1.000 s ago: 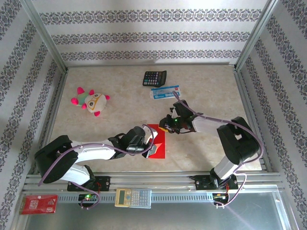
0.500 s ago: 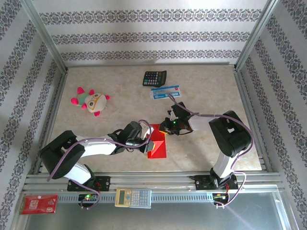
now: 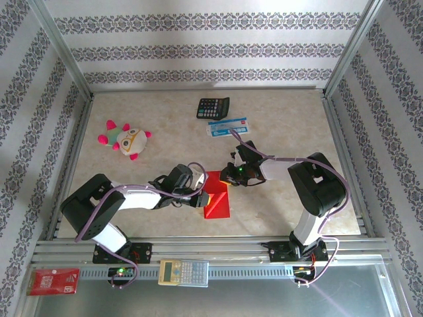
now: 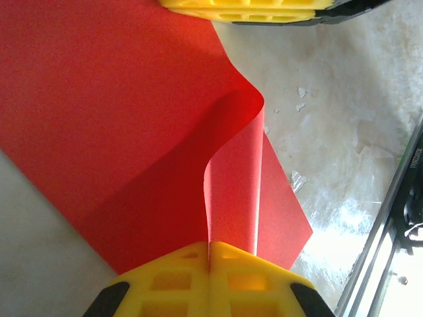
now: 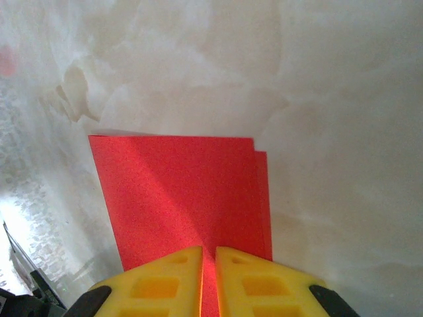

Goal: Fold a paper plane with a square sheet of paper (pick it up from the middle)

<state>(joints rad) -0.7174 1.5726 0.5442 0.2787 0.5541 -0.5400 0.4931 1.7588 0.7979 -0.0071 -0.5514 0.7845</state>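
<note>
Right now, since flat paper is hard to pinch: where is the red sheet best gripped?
Grip the red sheet at its curled-up flap, coming from the left arm's side. That edge stands off the table, so fingers reach both faces; the left gripper is shut on it there.

This is a robot test booth, the lab sort. Metal frame posts [image 3: 63,49] hold wallpapered panels [image 3: 211,39] around a marble-look table [image 3: 284,112], with robot arms [image 3: 317,191] bolted to a rail [image 3: 231,251] in front.

Overhead, two close wrist views over paper [image 3: 219,206]
</note>
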